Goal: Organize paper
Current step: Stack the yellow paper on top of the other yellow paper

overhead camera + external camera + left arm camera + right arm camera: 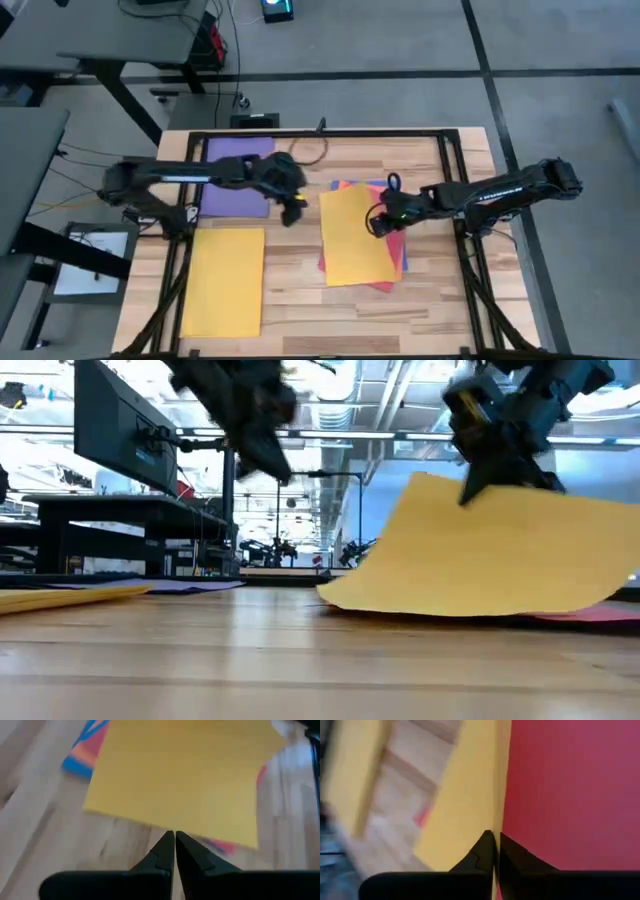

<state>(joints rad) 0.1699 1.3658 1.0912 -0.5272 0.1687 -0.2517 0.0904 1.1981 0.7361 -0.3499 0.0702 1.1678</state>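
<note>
Yellow sheet (356, 236), topmost of the stack near the right edge of the wooden surface (300, 295), is pinched at its right edge by the right pincer (381, 219), whose fingers are clenched on the paper; seen from table height, that side is lifted while the opposite side rests on the pile. Beneath it lie a pink-red sheet (570, 790), a blue sheet (75, 767) and a salmon-orange one, only their margins showing. A second yellow sheet (224, 280) lies flat near the front left corner, and a purple sheet (236, 175) near the back left. The left pincer (292, 210), clenched on nothing, hovers between the purple sheet and the stack.

Likely hazards: an edge pinch on thin paper may slip or crease the sheet; drag across the pile could shift the sheets under it; the two pincers are near one another, so a crossing path risks contact.
</note>
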